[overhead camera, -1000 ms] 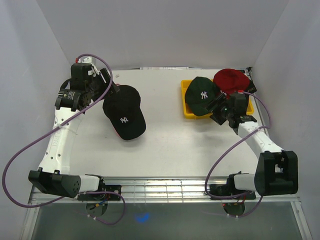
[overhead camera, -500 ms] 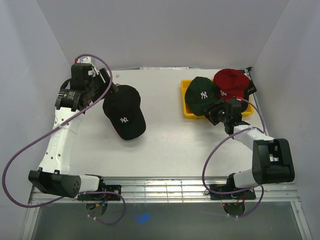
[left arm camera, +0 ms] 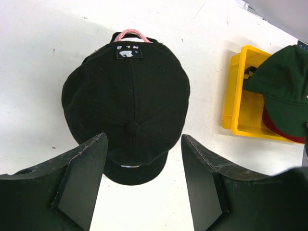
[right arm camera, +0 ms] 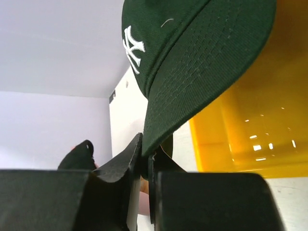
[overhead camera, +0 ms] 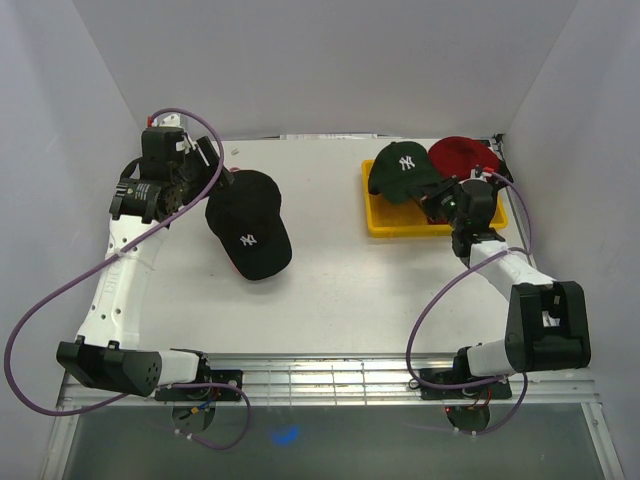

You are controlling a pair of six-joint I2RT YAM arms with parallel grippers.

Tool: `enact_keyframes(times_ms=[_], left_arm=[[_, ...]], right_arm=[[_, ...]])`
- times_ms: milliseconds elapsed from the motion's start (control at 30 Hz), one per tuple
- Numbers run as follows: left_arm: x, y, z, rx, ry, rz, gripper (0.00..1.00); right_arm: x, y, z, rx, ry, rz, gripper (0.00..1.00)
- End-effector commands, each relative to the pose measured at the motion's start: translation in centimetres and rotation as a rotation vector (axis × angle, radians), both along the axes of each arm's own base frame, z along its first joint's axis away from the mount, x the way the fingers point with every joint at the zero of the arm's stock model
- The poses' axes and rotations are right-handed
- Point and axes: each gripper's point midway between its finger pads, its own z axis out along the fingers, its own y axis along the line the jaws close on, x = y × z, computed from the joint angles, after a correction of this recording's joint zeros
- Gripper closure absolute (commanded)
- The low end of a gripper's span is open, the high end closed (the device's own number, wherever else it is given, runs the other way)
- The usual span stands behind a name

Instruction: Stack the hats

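Change noted at the right gripper (overhead camera: 447, 200): a second ago its jaws stand wide beside the green cap (overhead camera: 403, 168); now they are pinched tight on the edge of that cap's brim, as the right wrist view confirms. The cap itself sits higher in the overhead view than before, tilted up toward the far rim of the yellow tray (overhead camera: 400, 226) in the upper right of the frame, with bare tray floor showing below it. In my judgement the pick is secured and the cap can be carried to the black cap (overhead camera: 250, 225), which lies on the table left of centre. The left gripper (left arm camera: 143, 144) is unchanged: fingers spread and empty, hovering above the black cap's brim. The red cap (overhead camera: 462, 155) remains at the tray's far right corner, partly behind the right wrist. Not verifiable: how deep the brim sits between the right fingers; whether the green cap still touches the red one; what the pink strip under the black cap's rear belongs to — possibly another cap.
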Motion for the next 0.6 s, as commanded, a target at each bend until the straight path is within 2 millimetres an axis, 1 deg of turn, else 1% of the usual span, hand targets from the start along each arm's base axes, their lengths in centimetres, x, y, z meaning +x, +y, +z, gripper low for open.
enact_keyframes(times_ms=[0, 67, 100, 133, 167, 200, 233, 267, 300, 333, 367, 400, 433, 467, 500, 533, 567], left_arm=[[-0.8, 0.5, 1.8, 0.013, -0.052, 0.01, 0.27], [-0.8, 0.5, 2.5, 0.011, -0.064, 0.012, 0.27], [-0.8, 0.4, 2.7, 0.003, -0.067, 0.008, 0.27], [-0.9, 0.3, 2.8, -0.003, -0.07, 0.006, 0.27], [-0.9, 0.3, 3.3, -0.007, -0.077, 0.008, 0.27], [-0.9, 0.3, 3.4, -0.01, -0.079, 0.007, 0.27], [-1.0, 0.2, 3.7, -0.018, -0.086, 0.008, 0.27], [-1.1, 0.2, 4.1, -0.022, -0.095, 0.01, 0.27], [-1.1, 0.2, 4.4, -0.025, -0.101, 0.011, 0.27], [-1.2, 0.3, 4.8, -0.034, -0.107, 0.023, 0.27], [-1.1, 0.3, 5.6, -0.043, -0.126, 0.029, 0.27], [-1.0, 0.2, 6.2, -0.053, -0.14, 0.034, 0.27], [-1.0, 0.1, 6.9, -0.068, -0.154, 0.035, 0.26], [-1.0, 0.0, 8.8, -0.098, -0.189, 0.047, 0.27], [-0.9, 0.0, 9.5, -0.114, -0.2, 0.055, 0.27], [-1.0, 0.0, 10.4, -0.127, -0.22, 0.066, 0.27], [-1.1, 0.0, 11.4, -0.143, -0.241, 0.071, 0.27]], right_arm=[[0.9, 0.1, 9.3, 0.031, -0.267, 0.005, 0.92], [0.9, 0.2, 11.5, 0.043, -0.309, 0.002, 0.92], [1.1, 0.4, 13.4, 0.047, -0.345, 0.006, 0.92], [1.2, 0.6, 14.3, 0.045, -0.358, -0.002, 0.92], [0.9, 1.5, 15.4, 0.045, -0.379, 0.015, 0.92], [0.9, 2.0, 16.4, 0.044, -0.395, 0.02, 0.92], [0.6, 3.0, 18.0, 0.045, -0.416, 0.026, 0.92], [0.2, 3.5, 19.0, 0.051, -0.437, 0.025, 0.92], [0.2, 3.6, 19.8, 0.056, -0.45, -0.005, 0.92], [-0.2, 4.3, 20.7, 0.063, -0.462, -0.003, 0.92], [-1.2, 6.2, 21.4, 0.078, -0.475, 0.027, 0.92], [-1.2, 6.2, 21.9, 0.082, -0.484, -0.014, 0.92], [-2.4, 8.2, 22.7, 0.102, -0.499, 0.017, 0.92], [-2.9, 9.0, 23.1, 0.115, -0.507, 0.017, 0.92], [-3.0, 9.3, 23.4, 0.128, -0.511, -0.009, 0.92], [-4.2, 11.5, 23.8, 0.153, -0.522, 0.028, 0.92], [-4.7, 12.4, 24.0, 0.172, -0.526, 0.038, 0.92]])
